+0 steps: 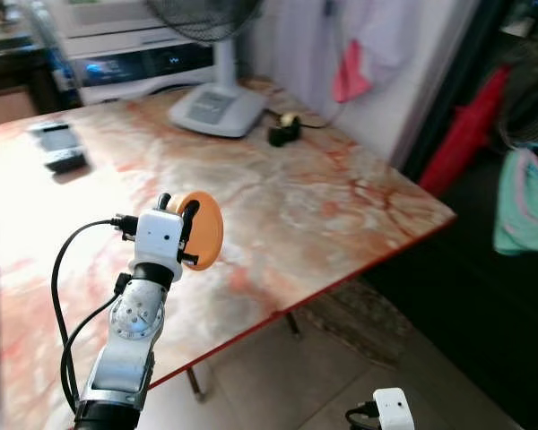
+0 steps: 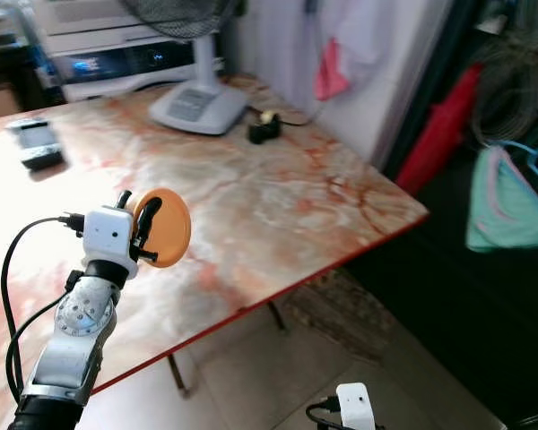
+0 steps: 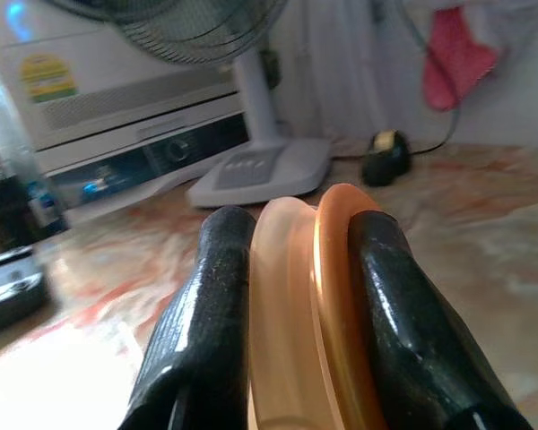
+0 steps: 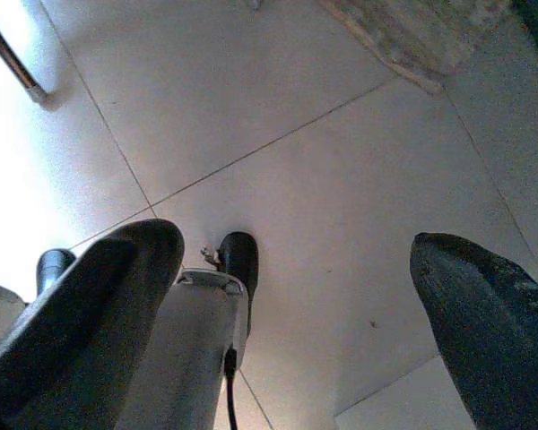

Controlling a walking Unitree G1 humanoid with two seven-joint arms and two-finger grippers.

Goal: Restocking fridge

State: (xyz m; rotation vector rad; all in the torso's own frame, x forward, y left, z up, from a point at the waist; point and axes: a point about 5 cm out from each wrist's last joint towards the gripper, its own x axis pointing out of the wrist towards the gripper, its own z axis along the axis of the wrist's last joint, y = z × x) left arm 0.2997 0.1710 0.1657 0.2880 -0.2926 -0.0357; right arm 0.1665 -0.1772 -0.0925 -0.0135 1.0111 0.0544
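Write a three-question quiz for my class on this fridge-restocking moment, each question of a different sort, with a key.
1. True or false: the left gripper holds an orange disc-shaped item above the marble table.
2. Multiple choice: what stands at the far end of the table? A) a kettle B) a fan base C) a fruit bowl
3. Short answer: where does the right gripper point, and how do its fingers stand?

Key
1. True; the black fingers are clamped on either side of the item.
2. B; a small dark object lies beside it.
3. Down at the tiled floor, fingers apart, with nothing between them.
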